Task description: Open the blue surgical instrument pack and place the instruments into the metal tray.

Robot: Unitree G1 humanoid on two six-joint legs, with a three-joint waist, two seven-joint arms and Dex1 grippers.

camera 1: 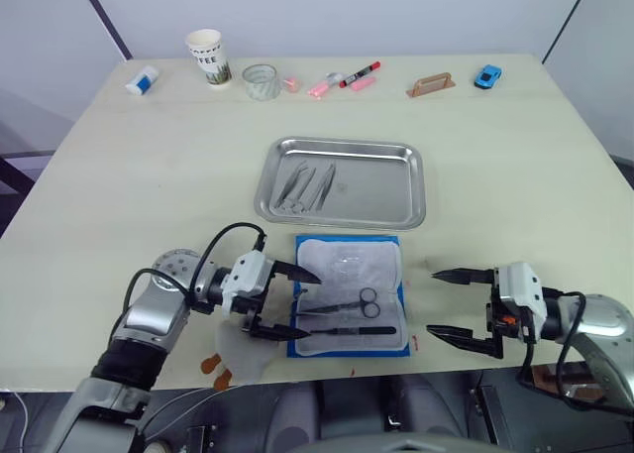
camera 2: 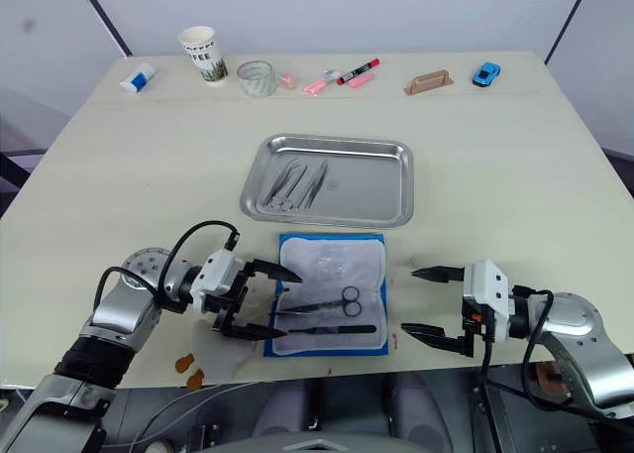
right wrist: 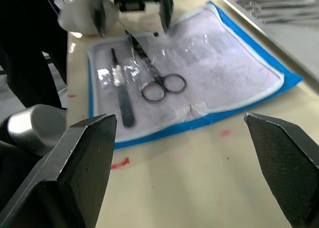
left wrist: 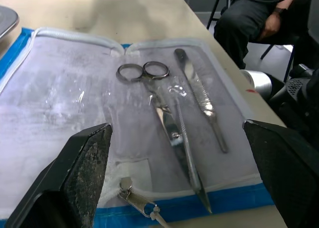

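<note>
The blue surgical instrument pack lies unzipped and flat at the table's front centre, pale lining up. Ring-handled scissors and a slim straight handle rest in its near half; the left wrist view shows the scissors and handle close up. Beyond the pack stands the metal tray with several slim instruments in its left part. My left gripper is open at the pack's left edge, fingers straddling the tool tips. My right gripper is open just right of the pack, holding nothing.
Along the far edge stand a paper cup, a clear round container, pink and red markers, a tan block and a small blue toy car. A seated person is beyond the front edge.
</note>
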